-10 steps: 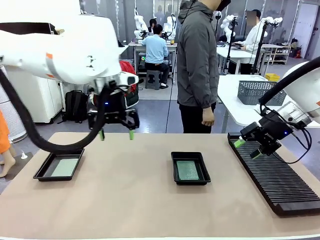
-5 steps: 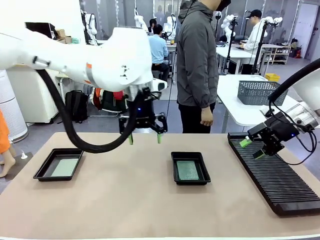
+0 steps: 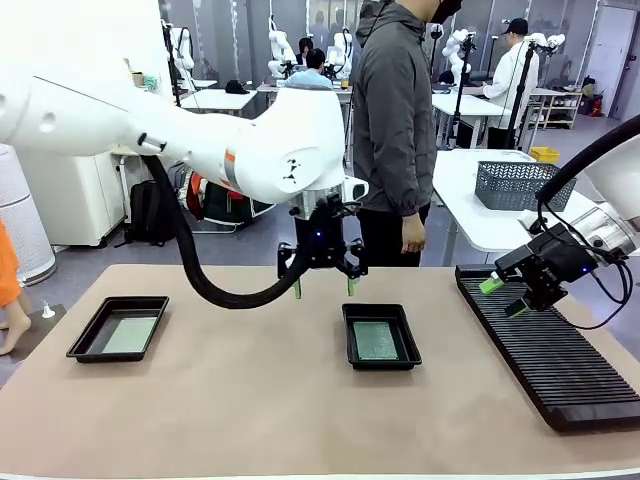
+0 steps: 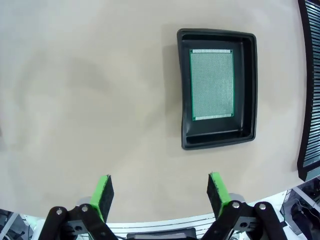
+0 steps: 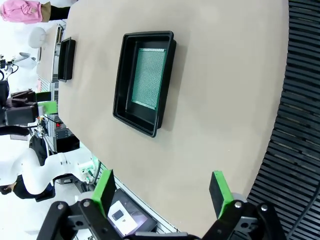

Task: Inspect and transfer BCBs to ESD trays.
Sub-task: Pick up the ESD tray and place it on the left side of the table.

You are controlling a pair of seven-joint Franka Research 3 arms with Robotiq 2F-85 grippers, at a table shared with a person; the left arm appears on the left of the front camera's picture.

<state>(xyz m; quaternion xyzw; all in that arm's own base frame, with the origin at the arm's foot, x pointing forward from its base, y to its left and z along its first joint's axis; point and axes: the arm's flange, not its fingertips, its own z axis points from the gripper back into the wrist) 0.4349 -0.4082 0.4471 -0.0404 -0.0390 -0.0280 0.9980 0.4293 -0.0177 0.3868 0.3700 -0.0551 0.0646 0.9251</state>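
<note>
While its jaws stand wide apart and hold nothing, the left gripper (image 3: 323, 287) hangs above the table (image 3: 250, 400), just behind the middle tray (image 3: 381, 337), in which a green board (image 3: 376, 340) lies flat. Far to this gripper's left, a second tray (image 3: 118, 329) holds another board (image 3: 131, 334). The right gripper (image 3: 500, 297), equally wide and empty, hovers over the far end of the ribbed rack (image 3: 550, 355), well apart from both trays.
</note>
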